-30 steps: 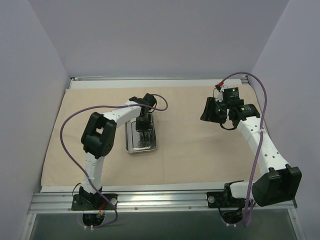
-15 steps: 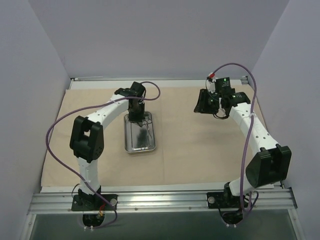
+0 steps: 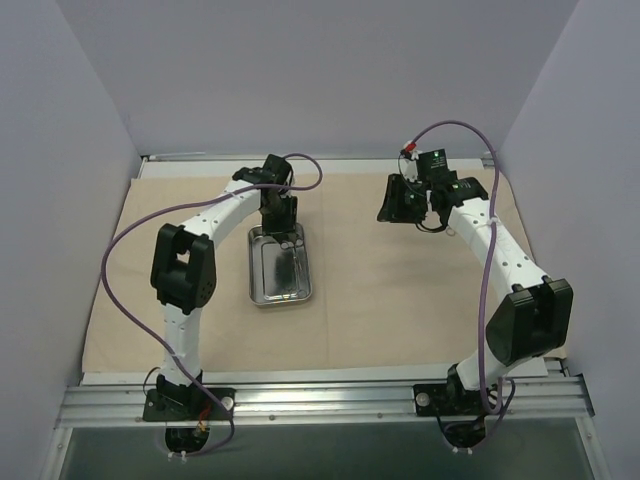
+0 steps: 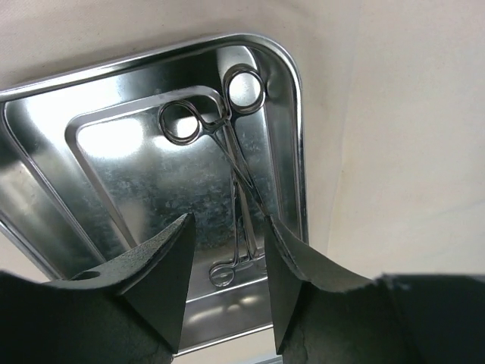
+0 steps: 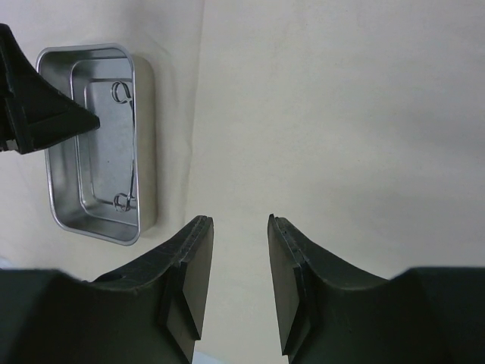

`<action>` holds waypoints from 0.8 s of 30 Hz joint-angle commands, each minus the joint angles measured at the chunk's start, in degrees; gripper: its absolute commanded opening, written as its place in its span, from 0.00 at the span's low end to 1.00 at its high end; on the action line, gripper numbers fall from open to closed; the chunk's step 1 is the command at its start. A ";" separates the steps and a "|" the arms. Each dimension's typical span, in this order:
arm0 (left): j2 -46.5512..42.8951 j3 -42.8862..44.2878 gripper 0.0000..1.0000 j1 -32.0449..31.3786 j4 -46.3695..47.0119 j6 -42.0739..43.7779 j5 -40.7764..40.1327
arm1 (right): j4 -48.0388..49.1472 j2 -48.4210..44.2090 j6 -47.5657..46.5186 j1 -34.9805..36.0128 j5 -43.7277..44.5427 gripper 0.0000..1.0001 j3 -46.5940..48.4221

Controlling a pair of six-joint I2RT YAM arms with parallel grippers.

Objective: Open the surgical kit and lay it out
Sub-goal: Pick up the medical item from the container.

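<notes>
Beige cloth wrap (image 3: 400,300) lies spread flat with the steel tray (image 4: 129,174) on it, and the left gripper (image 4: 226,227), jaws parted and empty above the ring-handled instruments (image 4: 241,163) inside, should drop astride their shanks, not the rim; the right gripper (image 5: 239,227) gapes empty.

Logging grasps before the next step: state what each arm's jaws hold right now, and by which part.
Nothing is held. The left jaws stand open above the instruments lying in the tray; the right jaws stand open over the cloth.
</notes>
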 commanded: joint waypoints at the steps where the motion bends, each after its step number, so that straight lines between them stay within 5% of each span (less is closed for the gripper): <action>1: 1.76 3.35 0.50 -0.26 -1.93 -2.07 -1.27 | -1.39 -2.39 0.43 -0.02 0.88 0.36 0.75; 24: 4.14 -3.50 0.43 -5.88 -2.81 -6.55 -9.45 | -1.21 -4.50 -2.12 -2.13 -1.49 0.35 -3.82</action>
